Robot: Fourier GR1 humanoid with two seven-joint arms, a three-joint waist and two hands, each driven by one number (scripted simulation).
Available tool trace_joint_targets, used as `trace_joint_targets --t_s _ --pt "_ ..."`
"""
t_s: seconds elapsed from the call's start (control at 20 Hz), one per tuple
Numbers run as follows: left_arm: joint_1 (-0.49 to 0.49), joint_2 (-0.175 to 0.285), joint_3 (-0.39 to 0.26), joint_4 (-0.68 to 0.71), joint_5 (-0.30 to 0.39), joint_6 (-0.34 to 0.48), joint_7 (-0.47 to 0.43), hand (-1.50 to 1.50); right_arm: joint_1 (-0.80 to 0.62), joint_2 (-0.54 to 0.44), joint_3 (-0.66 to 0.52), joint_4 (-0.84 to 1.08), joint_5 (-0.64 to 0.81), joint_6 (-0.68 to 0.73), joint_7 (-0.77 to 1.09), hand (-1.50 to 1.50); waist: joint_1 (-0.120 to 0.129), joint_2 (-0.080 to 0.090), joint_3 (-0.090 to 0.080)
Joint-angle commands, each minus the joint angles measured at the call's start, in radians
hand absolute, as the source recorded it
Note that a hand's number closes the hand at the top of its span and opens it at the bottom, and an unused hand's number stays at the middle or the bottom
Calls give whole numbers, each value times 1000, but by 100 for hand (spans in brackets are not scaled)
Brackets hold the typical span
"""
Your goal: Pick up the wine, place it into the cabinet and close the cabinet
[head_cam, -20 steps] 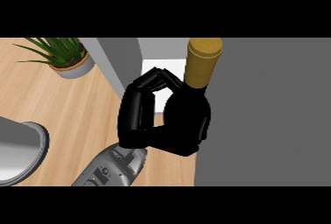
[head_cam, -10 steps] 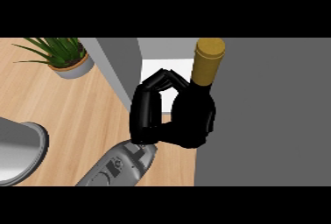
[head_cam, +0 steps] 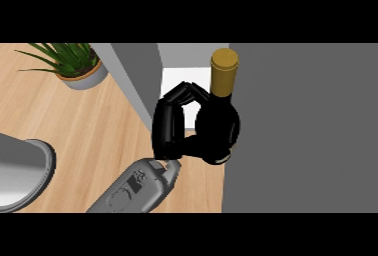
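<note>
The left hand (head_cam: 170, 126) is what we see first, near the middle of the head view, at the end of a grey forearm (head_cam: 133, 189) that rises from the lower edge and slants up to the right. Its black fingers are curled round the wine bottle (head_cam: 218, 117): they arch up along the bottle's left side and meet it just under the neck, while the palm wraps the lower body. So we read this hand as closed on the bottle, holding it clear of the wooden counter (head_cam: 81, 130).

The bottle is dark with a gold-capped neck (head_cam: 224, 70), and its top points toward the upper edge of the view. It sits at the cabinet's opening, between the cabinet's grey side wall on its left and the broad grey open door (head_cam: 303, 130) on its right, which it touches or nearly touches (we cannot tell which). A pale strip of the cabinet's interior (head_cam: 177, 75) shows just beyond the fingertips. We cannot tell whether the bottle's base is already inside.

A potted plant (head_cam: 74, 62) stands on the counter at the upper left, well apart from the hand, and a rounded grey object (head_cam: 26, 172) lies at the left edge
</note>
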Motion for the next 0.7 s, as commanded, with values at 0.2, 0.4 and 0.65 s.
trace_joint_targets --t_s 0.2,0.4,0.65 --pt "7 0 26 215 4 -44 -168 150 83 30 14 -134 -68 5 24 -150 -6 1 0" --pt "-26 0 48 297 61 -39 -250 150 43 13 37 -174 -75 -23 97 -150 -9 1 -1" --pt "-20 0 86 286 69 -46 -277 150 49 23 -9 -123 -82 -15 38 -150 -1 0 0"
